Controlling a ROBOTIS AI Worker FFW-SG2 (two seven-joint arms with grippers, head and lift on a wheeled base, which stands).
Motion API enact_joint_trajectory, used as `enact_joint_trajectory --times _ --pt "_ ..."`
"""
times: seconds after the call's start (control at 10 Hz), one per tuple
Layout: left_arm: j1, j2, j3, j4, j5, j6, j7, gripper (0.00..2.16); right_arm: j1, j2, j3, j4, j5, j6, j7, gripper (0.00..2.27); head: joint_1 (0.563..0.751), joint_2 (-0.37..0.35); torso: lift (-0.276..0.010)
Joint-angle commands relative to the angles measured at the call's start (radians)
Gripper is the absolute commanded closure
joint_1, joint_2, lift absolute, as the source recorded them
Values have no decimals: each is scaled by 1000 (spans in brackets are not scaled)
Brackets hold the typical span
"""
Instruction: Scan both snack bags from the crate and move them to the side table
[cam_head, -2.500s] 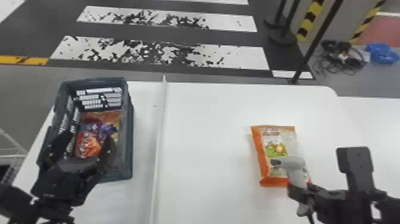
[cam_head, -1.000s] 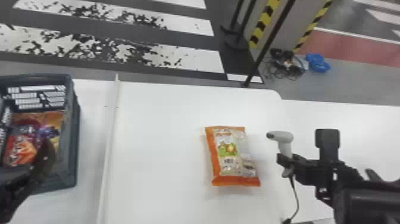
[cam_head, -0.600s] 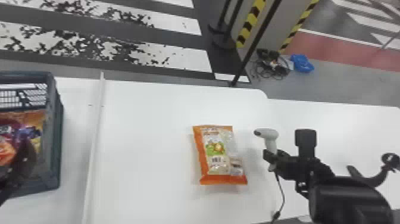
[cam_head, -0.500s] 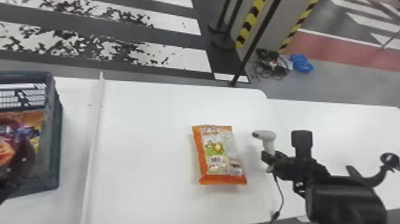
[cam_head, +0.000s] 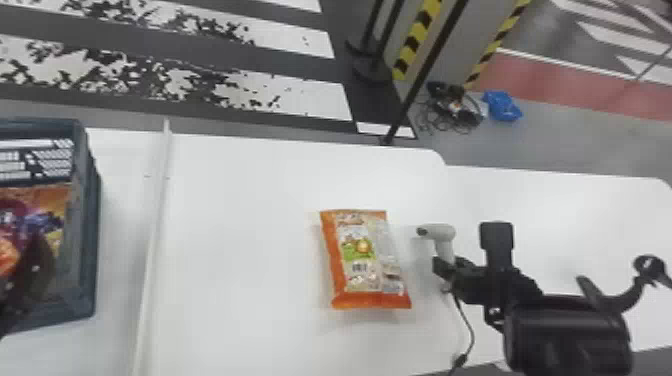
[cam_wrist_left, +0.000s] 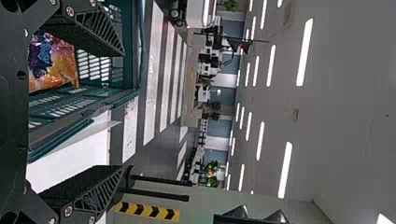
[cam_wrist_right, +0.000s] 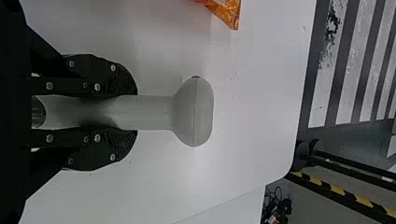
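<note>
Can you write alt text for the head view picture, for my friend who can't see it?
The robot's right gripper holds a pale scanner beside an orange snack bag lying on a white table. On the left, part of its left arm shows over a dark crate with colorful snack packaging inside.

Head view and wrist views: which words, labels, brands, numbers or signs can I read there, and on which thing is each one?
No text is readable.
Snack bag on the table: print and a barcode, too small and blurred.
Snack packaging in the crate: colourful print, too blurred.
Handheld scanner: no lettering seen.
</note>
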Motion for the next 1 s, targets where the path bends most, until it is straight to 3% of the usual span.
enact_joint_trajectory --times 0.0,0.3,0.4,0.5,0.7,0.9 --pt "2 0 0 0 0 0 0 144 0 0 7 3 11 0 0 2253 695 -334 -75" --pt "5 2 0 -1 0 0 0 144 0 0 16 11 16 6 0 2253 695 -331 -75" --pt "6 2 0 -1 0 0 0 144 2 0 18 11 16 0 0 2101 695 -331 -75" --pt "6 2 2 -3 0 0 0 144 5 2 18 11 14 -21 0 1693 695 -330 -75" --pt "8 0 2 -6 0 0 0 144 20 8 9 -15 0 -21 -18 113 695 -325 -75" --pt "8 0 5 -4 0 0 0 144 60 20 -30 -104 -38 3 -29 26 695 -329 -75"
